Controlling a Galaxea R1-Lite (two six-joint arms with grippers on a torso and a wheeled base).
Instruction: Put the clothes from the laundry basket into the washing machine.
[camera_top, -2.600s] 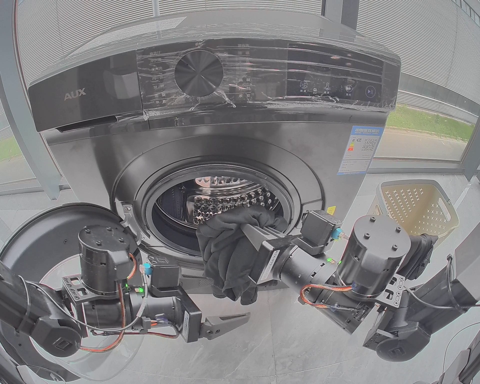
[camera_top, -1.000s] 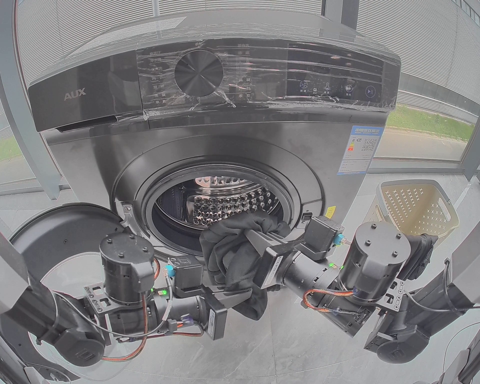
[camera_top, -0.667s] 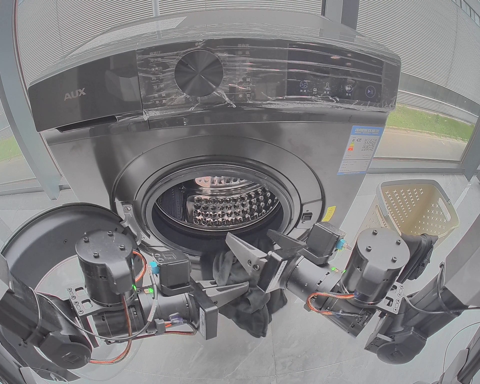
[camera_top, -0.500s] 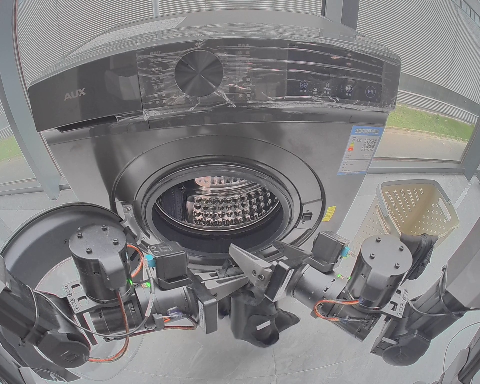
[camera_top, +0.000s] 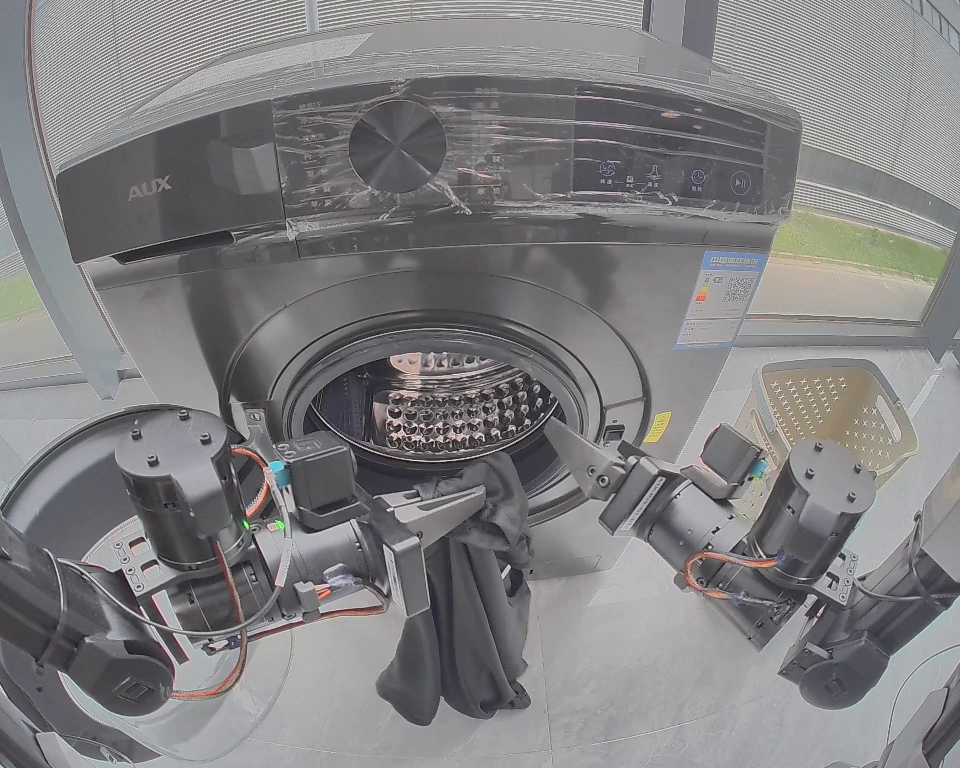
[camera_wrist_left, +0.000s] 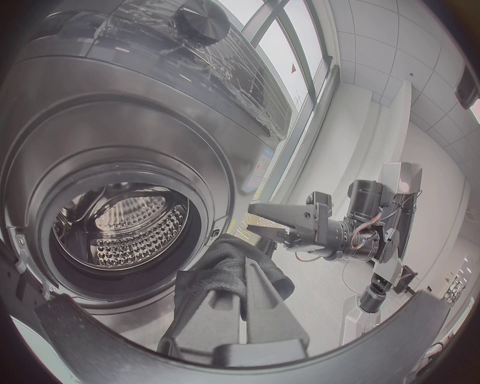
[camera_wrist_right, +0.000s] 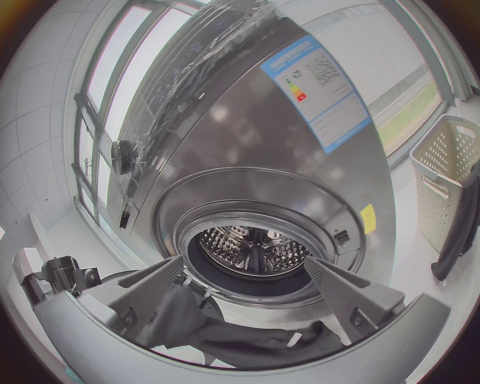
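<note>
A black garment (camera_top: 465, 610) hangs from my left gripper (camera_top: 470, 497), which is shut on its upper end just below the open washing machine drum (camera_top: 440, 410). Its loose end reaches down close to the floor. In the left wrist view the fingers (camera_wrist_left: 260, 300) pinch the bunched cloth (camera_wrist_left: 220, 265). My right gripper (camera_top: 572, 452) stands open to the right of the door opening, with nothing between its fingers (camera_wrist_right: 350, 295). The beige laundry basket (camera_top: 835, 410) stands right of the machine, and another dark cloth (camera_wrist_right: 457, 225) hangs over its rim.
The round machine door (camera_top: 60, 490) is swung open on the left, behind my left arm. Pale tiled floor (camera_top: 620, 680) lies in front of the machine. Windows and a wall close off the room behind.
My right gripper opened, let go of the black garment and drew back to the right. The garment sagged, and my left gripper shut on it and raised it toward the drum opening.
</note>
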